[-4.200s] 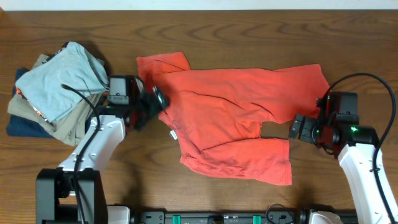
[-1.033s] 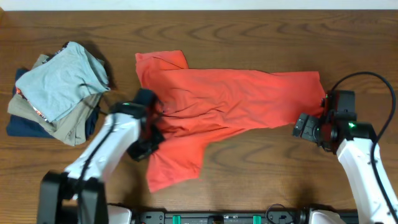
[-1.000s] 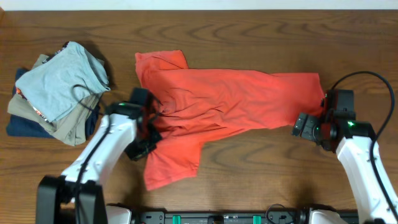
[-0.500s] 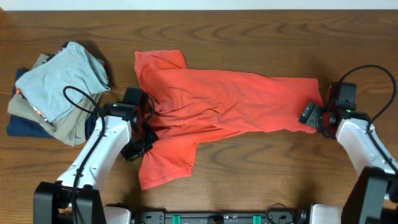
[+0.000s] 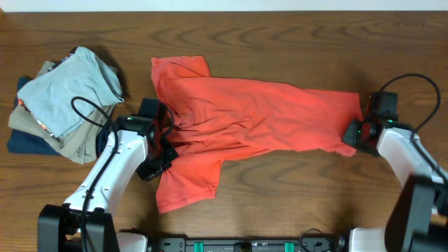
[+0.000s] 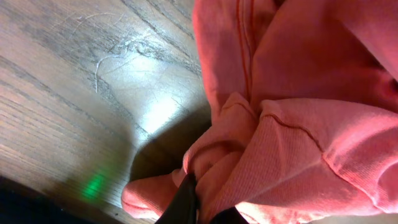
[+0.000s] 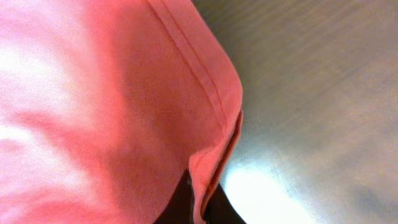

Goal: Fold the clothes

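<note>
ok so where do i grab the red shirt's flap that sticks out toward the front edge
Pinch the free corner of the T-shirt's flap, coming from the near side. It lies flat and loose there; its upper end is bunched in the left gripper.

I see a dark brown wooden surface (image 5: 280, 196) with long, wavy grain filling nearly the whole overhead view. A thin pale strip (image 5: 224, 4) runs along its far edge; I can't tell what it is. On the left wrist camera, white glare (image 6: 158, 106) sits on the wood, with a small green glow (image 6: 93, 185) nearby.
</note>
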Tool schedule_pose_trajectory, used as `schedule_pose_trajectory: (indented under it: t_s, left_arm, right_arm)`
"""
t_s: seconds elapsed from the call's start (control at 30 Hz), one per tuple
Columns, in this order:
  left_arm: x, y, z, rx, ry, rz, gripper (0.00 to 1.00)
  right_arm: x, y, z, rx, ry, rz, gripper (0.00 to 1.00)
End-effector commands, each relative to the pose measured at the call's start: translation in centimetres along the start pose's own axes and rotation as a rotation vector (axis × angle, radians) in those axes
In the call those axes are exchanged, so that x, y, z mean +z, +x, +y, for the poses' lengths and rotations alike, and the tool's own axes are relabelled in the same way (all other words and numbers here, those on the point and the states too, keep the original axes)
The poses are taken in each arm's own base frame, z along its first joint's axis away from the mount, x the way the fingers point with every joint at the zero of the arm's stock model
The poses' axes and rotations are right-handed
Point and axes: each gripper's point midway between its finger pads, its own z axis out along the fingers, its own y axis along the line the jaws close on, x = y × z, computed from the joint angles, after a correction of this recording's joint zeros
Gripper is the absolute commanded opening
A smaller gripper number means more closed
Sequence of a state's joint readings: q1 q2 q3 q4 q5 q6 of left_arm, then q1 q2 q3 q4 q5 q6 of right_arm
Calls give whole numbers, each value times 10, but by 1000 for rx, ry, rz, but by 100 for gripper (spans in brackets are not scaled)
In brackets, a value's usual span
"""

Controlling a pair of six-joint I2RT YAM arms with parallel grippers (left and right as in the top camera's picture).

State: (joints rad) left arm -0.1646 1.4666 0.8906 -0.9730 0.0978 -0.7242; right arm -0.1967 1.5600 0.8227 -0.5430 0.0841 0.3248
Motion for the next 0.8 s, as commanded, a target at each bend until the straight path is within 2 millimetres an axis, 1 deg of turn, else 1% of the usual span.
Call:
schedule_pose_trajectory:
  t_s: [0.0,0.03,0.1,0.13,0.17,0.2,0.23,0.27,0.3,0.33,0.37,0.4,0.43,0.47,0.5,0.53,0.57,0.63,0.73,0.77]
  left_arm:
    - [1,-1,4,14,-23,-5,6]
    - [1,-1,4,13,-23,-5,6]
    - [1,-1,4,14,-23,-6,6]
    - [1,-1,4,13,-23,-6,6]
    - [1,-1,4,13,-23,-6,6]
    - [1,-1,4,13,-22,-7,6]
    - [1,-1,4,13,-21,-8,6]
    - [1,-2,3,13,-19,-9,6]
    - [1,-2,3,13,-18,-11,7]
    - [1,-3,2,13,-15,-13,6]
    - [1,-3,2,13,-14,-14,6]
    - [1,-3,2,13,-13,-16,6]
    - [1,-3,2,13,-12,-16,6]
    - [1,-3,2,14,-12,-16,6]
    - [1,-3,2,14,-12,-16,6]
    - [1,-3,2,14,-12,-16,6]
    - [1,-3,2,14,-13,-16,6]
    - [1,-3,2,14,-12,-16,6]
    - [1,-4,1,14,-10,-19,6]
    - [1,-4,1,14,-10,-19,6]
  right_arm:
    - [-57,-37,1,6,-36,-138,1]
    - [-69,-43,1,8,-45,-170,1]
    - [-97,-65,5,-4,-73,-280,1]
    - [-104,-74,7,-2,-84,-319,1]
    - [-111,-86,10,4,-101,-377,1]
    - [-116,-98,14,4,-117,-428,4]
    - [-116,-104,16,6,-125,-449,6]
    - [-115,-109,18,7,-131,-466,17]
    - [-112,-114,20,8,-134,-475,30]
    - [-105,-118,22,8,-134,-477,37]
    - [-97,-120,23,8,-131,-467,40]
    - [-85,-119,24,5,-124,-443,49]
    - [-73,-115,24,2,-115,-409,61]
    - [-64,-110,23,-1,-106,-377,69]
    - [-51,-101,21,-5,-90,-323,80]
    - [-41,-91,19,-7,-75,-273,84]
    - [-32,-80,16,-11,-58,-219,87]
    - [-20,-62,11,-18,-31,-134,90]
    - [-11,-41,2,-23,10,-39,92]
    - [-11,-37,-1,-15,26,-26,92]
